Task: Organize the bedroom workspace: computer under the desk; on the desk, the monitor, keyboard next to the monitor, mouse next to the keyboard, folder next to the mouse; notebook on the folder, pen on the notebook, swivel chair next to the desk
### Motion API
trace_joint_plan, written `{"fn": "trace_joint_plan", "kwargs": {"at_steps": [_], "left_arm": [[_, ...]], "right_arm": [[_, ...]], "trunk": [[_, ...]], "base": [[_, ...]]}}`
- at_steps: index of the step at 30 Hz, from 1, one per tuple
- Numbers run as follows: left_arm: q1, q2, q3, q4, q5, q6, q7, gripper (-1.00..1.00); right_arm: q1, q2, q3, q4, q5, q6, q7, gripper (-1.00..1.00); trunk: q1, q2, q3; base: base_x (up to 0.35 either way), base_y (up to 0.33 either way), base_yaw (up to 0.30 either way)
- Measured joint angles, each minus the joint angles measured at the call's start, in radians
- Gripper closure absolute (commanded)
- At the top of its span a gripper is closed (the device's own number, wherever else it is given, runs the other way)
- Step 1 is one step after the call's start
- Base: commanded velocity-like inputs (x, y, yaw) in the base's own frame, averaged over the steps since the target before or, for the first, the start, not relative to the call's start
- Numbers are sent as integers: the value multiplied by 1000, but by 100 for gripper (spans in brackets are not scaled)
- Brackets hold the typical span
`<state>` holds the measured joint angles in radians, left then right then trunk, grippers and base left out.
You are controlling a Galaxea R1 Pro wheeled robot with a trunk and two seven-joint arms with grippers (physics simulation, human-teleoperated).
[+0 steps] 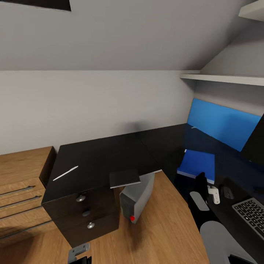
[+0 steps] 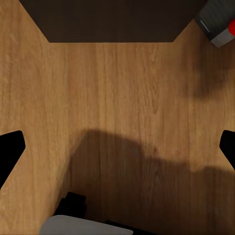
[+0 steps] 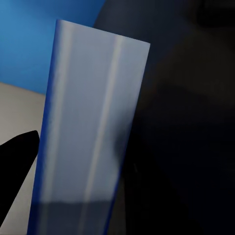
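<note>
The folder (image 1: 197, 165) lies flat on the black worktop (image 1: 106, 157) just ahead of your right fingers (image 1: 201, 180); in the right wrist view its blue edge (image 3: 83, 137) runs beside one dark fingertip (image 3: 17, 161), and you cannot tell whether they are spread or closed. Your left fingers (image 2: 12, 152) are wide over bare wooden floor (image 2: 117, 112). The pen (image 1: 65, 173) rests on the worktop's near wing, the computer (image 1: 137, 196) under it, the keyboard (image 1: 253, 212) at your right. No writing is readable.

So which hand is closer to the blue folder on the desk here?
Right. The right hand sits at the near edge of the folder on the desk. The left hand hangs low over the wood floor by the drawers.
</note>
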<state>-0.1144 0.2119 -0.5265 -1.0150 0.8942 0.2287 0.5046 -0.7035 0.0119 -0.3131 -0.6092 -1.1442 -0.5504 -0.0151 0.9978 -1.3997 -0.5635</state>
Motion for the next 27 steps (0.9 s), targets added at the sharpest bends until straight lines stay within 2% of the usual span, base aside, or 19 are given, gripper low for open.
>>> {"fn": "trace_joint_plan", "kwargs": {"at_steps": [4,11,27], "left_arm": [[0,1,1,4,-1,0,-1,-100],[0,0,1,70,-7,0,-4,-100],[0,0,2,77,-7,0,-6,-100]], "right_arm": [[0,0,0,0,0,0,-3,100],[0,0,0,0,0,1,-3,100],[0,0,0,0,0,2,-4,100]], "trunk": [[0,0,0],[0,0,0],[0,0,0]], "base": [[0,0,0],[0,-66,0],[0,-12,0]]}}
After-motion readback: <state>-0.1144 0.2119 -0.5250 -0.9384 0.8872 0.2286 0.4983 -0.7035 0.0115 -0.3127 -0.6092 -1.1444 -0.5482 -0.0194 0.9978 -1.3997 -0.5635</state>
